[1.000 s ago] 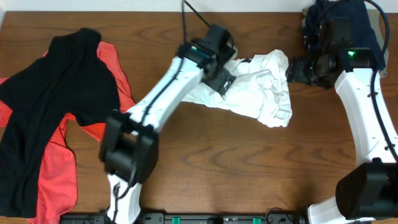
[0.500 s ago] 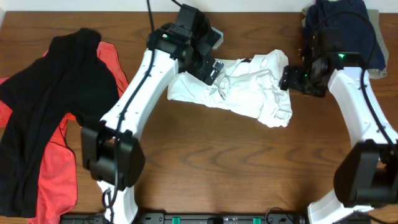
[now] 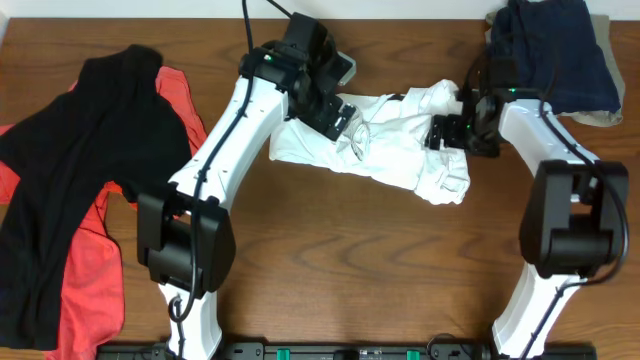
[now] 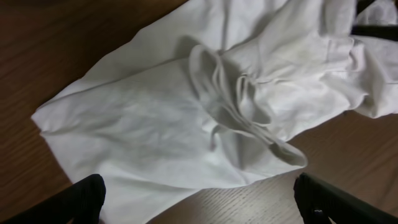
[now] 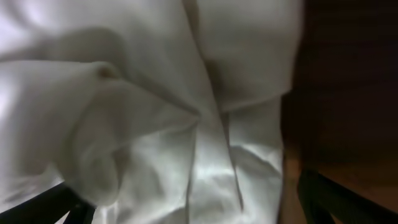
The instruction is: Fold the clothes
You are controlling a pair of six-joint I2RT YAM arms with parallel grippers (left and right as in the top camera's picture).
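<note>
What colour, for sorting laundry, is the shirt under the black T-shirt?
Orange-red cloth shirt; overhead view shows it best.

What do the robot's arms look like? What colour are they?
The left arm and right arm are smooth white tubes with chunky black joints. Each has a little green light near the wrist and thin black cables. The fingers are black.

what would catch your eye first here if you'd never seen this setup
A crumpled white T-shirt lies mid-table, with the left hand over its left part and the right hand at its right edge, both open. Far left, a black shirt sprawls across an orange-red one; dark blue clothes sit at the top right corner.
</note>
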